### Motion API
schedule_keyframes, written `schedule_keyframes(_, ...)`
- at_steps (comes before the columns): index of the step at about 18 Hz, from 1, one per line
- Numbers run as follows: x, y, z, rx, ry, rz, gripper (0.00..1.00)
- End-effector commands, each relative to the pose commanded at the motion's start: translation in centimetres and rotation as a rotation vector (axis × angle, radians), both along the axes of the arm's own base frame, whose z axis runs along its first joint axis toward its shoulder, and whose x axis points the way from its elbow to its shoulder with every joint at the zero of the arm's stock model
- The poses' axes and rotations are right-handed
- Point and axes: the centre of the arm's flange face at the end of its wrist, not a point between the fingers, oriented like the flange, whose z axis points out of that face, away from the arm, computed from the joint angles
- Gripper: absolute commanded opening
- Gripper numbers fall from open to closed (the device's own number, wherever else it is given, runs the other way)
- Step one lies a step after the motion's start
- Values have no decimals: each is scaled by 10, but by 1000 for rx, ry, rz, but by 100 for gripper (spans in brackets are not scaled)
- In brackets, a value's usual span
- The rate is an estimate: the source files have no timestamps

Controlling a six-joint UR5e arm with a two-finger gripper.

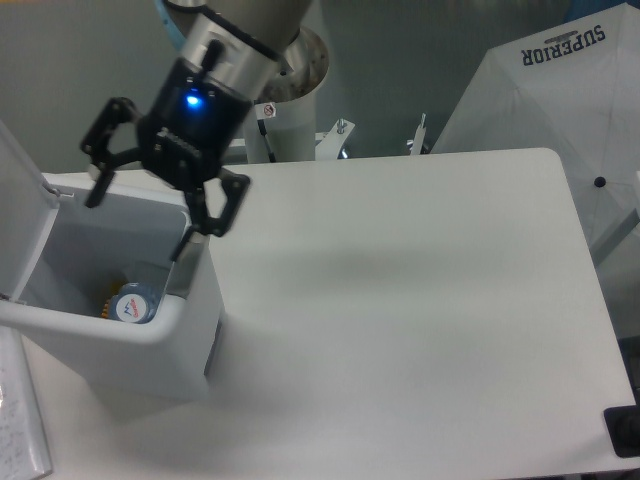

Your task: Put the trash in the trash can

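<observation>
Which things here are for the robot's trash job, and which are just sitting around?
For the job:
- trash can
- crushed bottle inside it
- robot's hand, open and empty

Just sitting around:
- white table
- white umbrella marked SUPERIOR

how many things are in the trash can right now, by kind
crushed clear bottle in the trash can: 1
orange-and-blue item beside it: 1, only partly visible
white wrapper: 0 that can be made out
open gripper above the rim, holding: 0
total visible in the can: 2
</observation>
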Motion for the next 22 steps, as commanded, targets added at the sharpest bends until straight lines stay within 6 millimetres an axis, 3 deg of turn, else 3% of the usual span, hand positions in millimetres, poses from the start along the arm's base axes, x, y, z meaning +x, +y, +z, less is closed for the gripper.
schedule_keyframes(5,-53,-10,-40,-98,91,38,100)
schedule_keyframes(13,-107,-22,-111,-434,328,56,100)
schedule_keyframes(19,-155,-61,-154,-512,389,-29,100)
schedule_keyframes(22,-168,-73,-169,-578,445,-93,100)
